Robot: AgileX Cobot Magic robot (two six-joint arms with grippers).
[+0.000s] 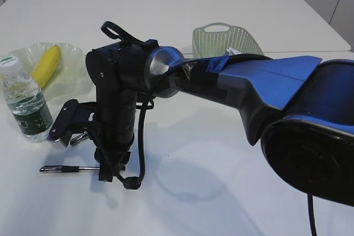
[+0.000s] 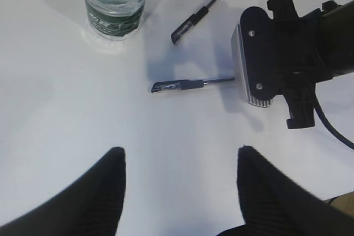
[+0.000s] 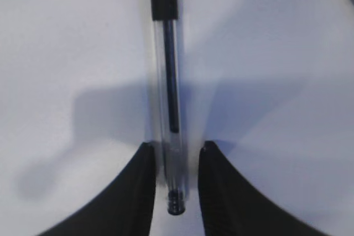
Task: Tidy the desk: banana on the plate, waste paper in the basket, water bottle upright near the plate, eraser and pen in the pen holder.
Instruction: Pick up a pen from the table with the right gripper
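We have our right hand [image 3: 173, 161] down on the worktop [image 1: 232, 164], its fingers set close on either side of the rear end of a pen [image 3: 167, 98] that lies flat; the gap is narrow, and the pads are not yet pressing the clear barrel, merely flanking it. Our left hand [image 2: 180, 183] hangs above the worktop with its fingers spread wide and nothing between them, looking down on the same pen and on a second pen [image 2: 207, 7] lying nearby toward the water bottle [image 1: 25, 103]. The bottle stands upright just beside the plate [image 1: 74, 62], the banana [image 1: 45, 66] lies on the plate, and something pale, likely the waste paper [image 1: 231, 51], shows in the basket [image 1: 227, 40]; we see no pen holder and no eraser in any view. We judge that the pens are what remains. The risks come from the grip: we are about to close near the very end of a smooth, round barrel, so it may roll or squirt out as the fingers close, or droop and swing once lifted, spoiling the aim into a narrow holder. The fingertips sit right at the surface and could scrape it, and a slipped pen could skid toward the second pen or the bottle.
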